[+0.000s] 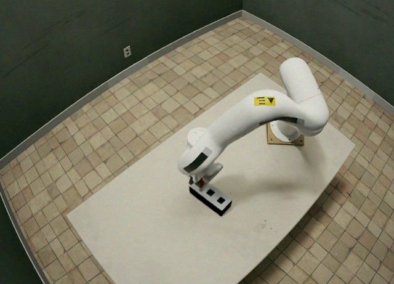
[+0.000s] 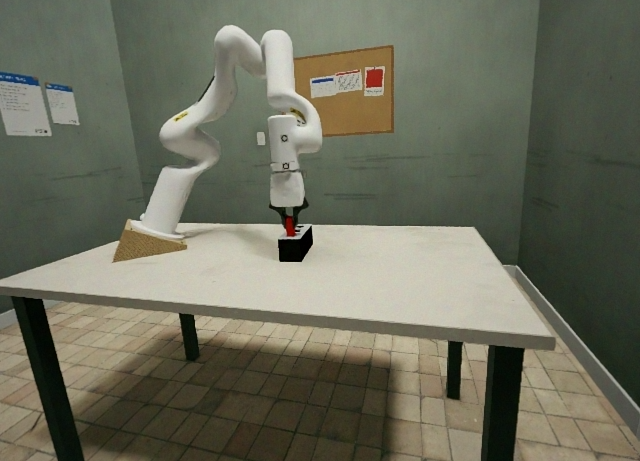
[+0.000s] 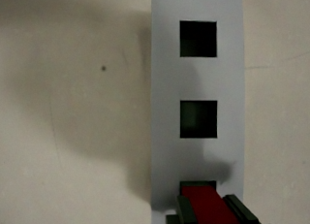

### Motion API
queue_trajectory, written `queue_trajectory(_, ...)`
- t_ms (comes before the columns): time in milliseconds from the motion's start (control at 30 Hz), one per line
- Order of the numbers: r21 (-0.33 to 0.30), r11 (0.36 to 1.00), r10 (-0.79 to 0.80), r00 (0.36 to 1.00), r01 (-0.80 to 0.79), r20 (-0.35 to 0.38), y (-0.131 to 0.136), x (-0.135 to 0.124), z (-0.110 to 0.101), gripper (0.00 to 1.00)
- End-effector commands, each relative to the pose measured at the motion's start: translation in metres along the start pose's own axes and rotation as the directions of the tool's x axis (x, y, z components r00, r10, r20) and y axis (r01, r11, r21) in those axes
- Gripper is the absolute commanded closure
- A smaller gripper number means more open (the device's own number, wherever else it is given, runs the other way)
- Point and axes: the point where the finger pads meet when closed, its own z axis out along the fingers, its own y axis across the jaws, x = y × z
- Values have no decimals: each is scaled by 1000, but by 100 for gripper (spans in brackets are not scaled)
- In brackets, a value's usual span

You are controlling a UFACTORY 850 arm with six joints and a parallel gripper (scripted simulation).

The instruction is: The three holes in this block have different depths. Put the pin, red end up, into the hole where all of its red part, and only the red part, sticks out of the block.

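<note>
The end effector (image 2: 290, 219) was clamped on the pin (image 2: 290, 229), red end up, over the block's (image 2: 295, 248) end hole nearest the arm. On the bench (image 2: 361, 291), 2 other holes lay open toward 12 o'clock in the wrist view.

We note a bare lab room: grey-green walls, tiled floor (image 2: 289, 399), cork noticeboard (image 2: 356, 116), wall posters (image 2: 23, 103).
</note>
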Motion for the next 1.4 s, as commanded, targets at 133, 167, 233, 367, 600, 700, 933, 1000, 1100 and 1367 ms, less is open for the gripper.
queue_trajectory(133,-2,1000,0,1000,0,1,1,0,-1,100)
queue_trajectory(167,-2,1000,0,1000,0,1,2,0,-1,100)
queue_trajectory(233,-2,1000,0,1000,0,1,2,0,-1,100)
queue_trajectory(367,-2,1000,0,1000,0,1,2,0,-1,100)
queue_trajectory(600,-2,1000,0,1000,0,1,2,0,-1,100)
queue_trajectory(700,-2,1000,0,1000,0,1,2,0,-1,100)
queue_trajectory(933,-2,1000,0,1000,0,1,1,0,3,100)
queue_trajectory(1000,-2,1000,0,1000,0,1,1,0,3,100)
queue_trajectory(1100,-2,1000,0,1000,0,1,1,0,3,100)
queue_trajectory(1367,-2,1000,0,1000,0,1,2,0,3,100)
